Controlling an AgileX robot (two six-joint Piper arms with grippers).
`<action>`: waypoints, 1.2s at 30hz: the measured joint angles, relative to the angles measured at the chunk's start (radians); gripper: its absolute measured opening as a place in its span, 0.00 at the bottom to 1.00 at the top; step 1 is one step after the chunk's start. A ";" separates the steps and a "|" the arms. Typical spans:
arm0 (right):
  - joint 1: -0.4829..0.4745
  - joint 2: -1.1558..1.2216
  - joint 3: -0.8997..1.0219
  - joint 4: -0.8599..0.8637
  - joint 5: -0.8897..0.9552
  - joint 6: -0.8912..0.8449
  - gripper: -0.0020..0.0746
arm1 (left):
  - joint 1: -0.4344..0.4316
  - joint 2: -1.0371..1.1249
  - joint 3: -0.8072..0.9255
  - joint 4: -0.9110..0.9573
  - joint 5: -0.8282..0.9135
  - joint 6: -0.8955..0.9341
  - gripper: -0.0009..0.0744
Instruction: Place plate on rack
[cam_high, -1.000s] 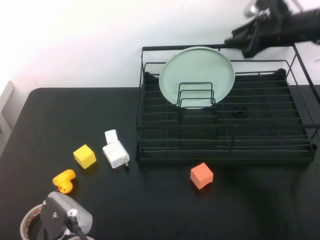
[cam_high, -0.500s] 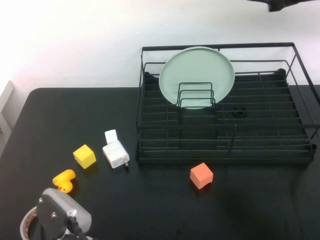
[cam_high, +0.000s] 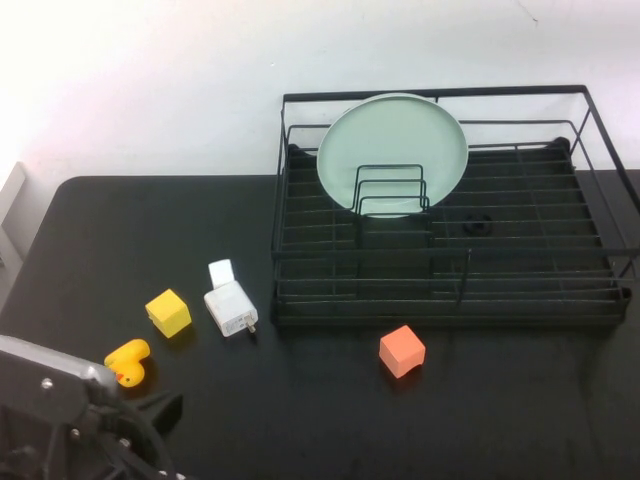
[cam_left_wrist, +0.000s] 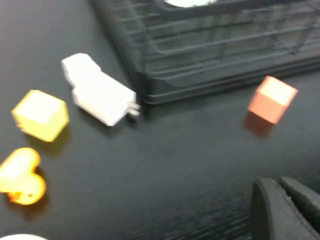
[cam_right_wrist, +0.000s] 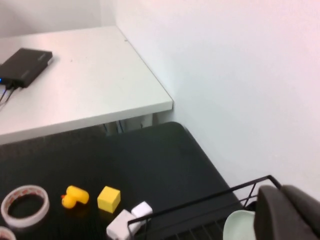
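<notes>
The pale mint-green plate (cam_high: 392, 150) stands upright in the wire loop dividers at the back left of the black wire rack (cam_high: 520, 300). My left gripper (cam_left_wrist: 287, 200) is shut and empty, well above the table's near-left part, well short of the rack (cam_left_wrist: 200, 55); its arm shows in the high view (cam_high: 70, 420). My right gripper (cam_right_wrist: 285, 207) is shut and empty, high above the rack's back edge (cam_right_wrist: 200, 202), with the plate well below it. It is out of the high view.
An orange cube (cam_high: 402, 351) lies in front of the rack. A white charger (cam_high: 231, 305), a yellow cube (cam_high: 168, 312) and a yellow duck (cam_high: 128, 361) lie to the rack's left. A tape roll (cam_right_wrist: 25, 205) and a white side table (cam_right_wrist: 75, 85) are at the far left.
My right arm has lifted away from the rack's back right corner and left the high view. My left arm has moved sideways and now covers the tape roll.
</notes>
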 joint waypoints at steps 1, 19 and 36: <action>0.000 -0.044 0.036 -0.008 0.000 -0.010 0.03 | 0.000 -0.005 0.000 0.000 -0.011 0.000 0.01; 0.000 -0.908 0.950 -0.001 -0.449 -0.235 0.03 | 0.000 -0.346 0.002 0.043 -0.041 0.059 0.01; 0.000 -1.126 1.227 0.005 -0.460 -0.236 0.03 | 0.000 -0.385 0.002 -0.006 -0.049 0.060 0.01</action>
